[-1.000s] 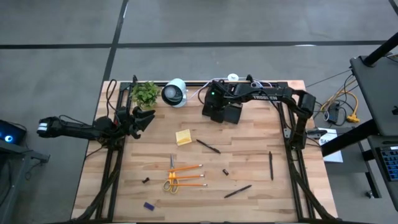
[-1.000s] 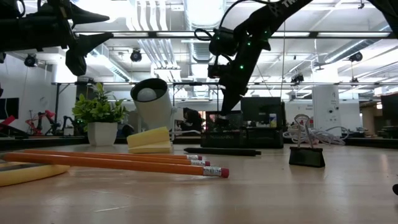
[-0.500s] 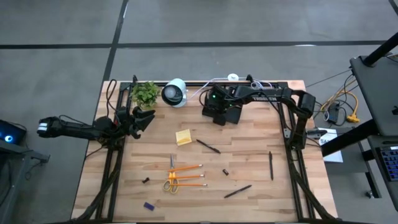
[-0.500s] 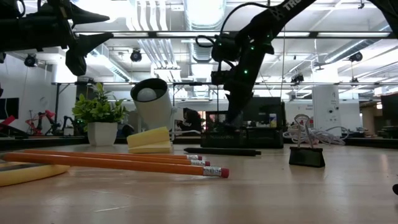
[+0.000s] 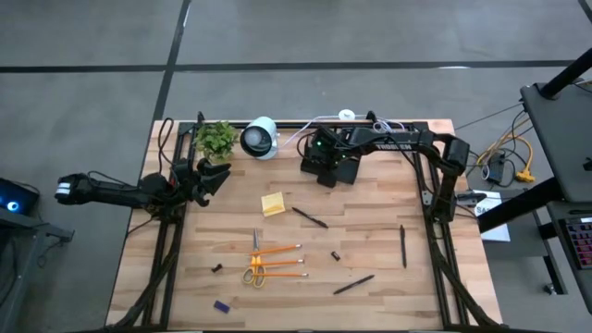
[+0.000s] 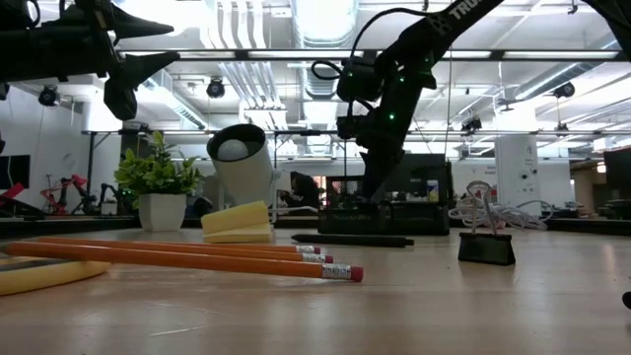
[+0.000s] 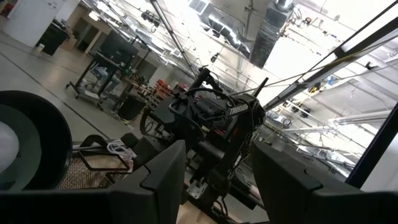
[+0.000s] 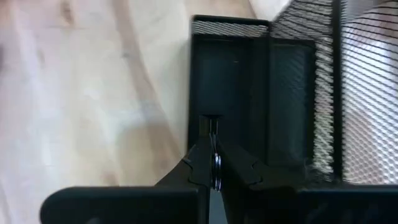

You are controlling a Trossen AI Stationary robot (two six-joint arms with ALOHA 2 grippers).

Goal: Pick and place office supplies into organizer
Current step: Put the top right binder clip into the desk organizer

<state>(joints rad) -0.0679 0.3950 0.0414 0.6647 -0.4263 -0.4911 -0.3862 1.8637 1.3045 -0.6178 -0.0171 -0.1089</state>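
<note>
Black mesh fills my right wrist feed: the small black rectangular mesh organizer (image 8: pixel 261 93) sits at the far middle of the light wooden table (image 5: pixel 370 240), and my right gripper (image 8: pixel 213 163) is down over one of its compartments. Its 2 fingers are pressed fully together on a small dark clip with wire loops (image 8: pixel 215 169), held just above the compartment opening.

On the overhead feed, the right gripper (image 5: pixel 326 159) covers the left part of the organizer (image 5: pixel 344 168). My left gripper (image 5: pixel 215 178) hangs above the left edge of the table, jaws parted and holding nothing.

Still out on the tabletop I see:
- a square yellow sticky-note pad (image 5: pixel 273 204), left of centre
- 3 orange pencils (image 5: pixel 281 262) beside the yellow-handled scissors (image 5: pixel 255 264), nearer me
- 3 black pens: 1 near the pad (image 5: pixel 310 217), 1 at the right (image 5: pixel 402 246), 1 near the front (image 5: pixel 353 284)
- 2 tiny dark clips (image 5: pixel 216 268) (image 5: pixel 337 254)
- a small blue piece (image 5: pixel 221 305) at the near left
</note>
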